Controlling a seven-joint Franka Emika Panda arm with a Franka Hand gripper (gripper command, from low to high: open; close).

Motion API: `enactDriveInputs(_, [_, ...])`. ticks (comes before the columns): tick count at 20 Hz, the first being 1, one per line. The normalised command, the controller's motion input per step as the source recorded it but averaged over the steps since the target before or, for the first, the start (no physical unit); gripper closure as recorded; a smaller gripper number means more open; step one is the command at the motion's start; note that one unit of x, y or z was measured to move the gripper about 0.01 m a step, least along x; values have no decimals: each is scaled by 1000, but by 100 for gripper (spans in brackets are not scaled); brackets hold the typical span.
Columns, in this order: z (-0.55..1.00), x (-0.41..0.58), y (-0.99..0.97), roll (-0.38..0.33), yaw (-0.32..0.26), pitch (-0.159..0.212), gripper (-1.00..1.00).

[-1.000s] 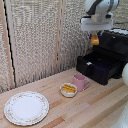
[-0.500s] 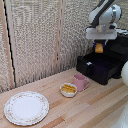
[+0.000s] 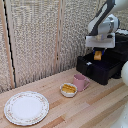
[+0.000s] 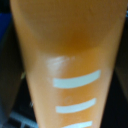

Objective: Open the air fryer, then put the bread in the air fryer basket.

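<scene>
Left to right in the exterior view: plate (image 3: 26,107), small bowl (image 3: 68,89) and pink mug (image 3: 80,81) sit well clear of the path. Gripper (image 3: 98,54) is clamped on the bread (image 3: 98,55), hanging above the open air fryer basket (image 3: 98,68). Bread looks light, stiff and smooth; the end grip seems fine, but keep it off the basket rim.

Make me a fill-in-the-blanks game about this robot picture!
1. The gripper holds the ____ above the open air fryer basket.
2. The mug beside the bowl is ____.
3. The plate has ____ on it.

Missing words: bread; pink; nothing
</scene>
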Motion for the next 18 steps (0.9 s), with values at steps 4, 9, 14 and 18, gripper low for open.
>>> enactDriveInputs(4, [-314, 197, -48, -77, 64, -5, 100])
enactDriveInputs(9, [-163, 18, -17, -37, 27, 3, -100])
enactDriveInputs(14, [52, 42, -157, -11, 30, 60, -100])
enactDriveInputs(18, [494, 6, -109, 19, 23, 99, -100])
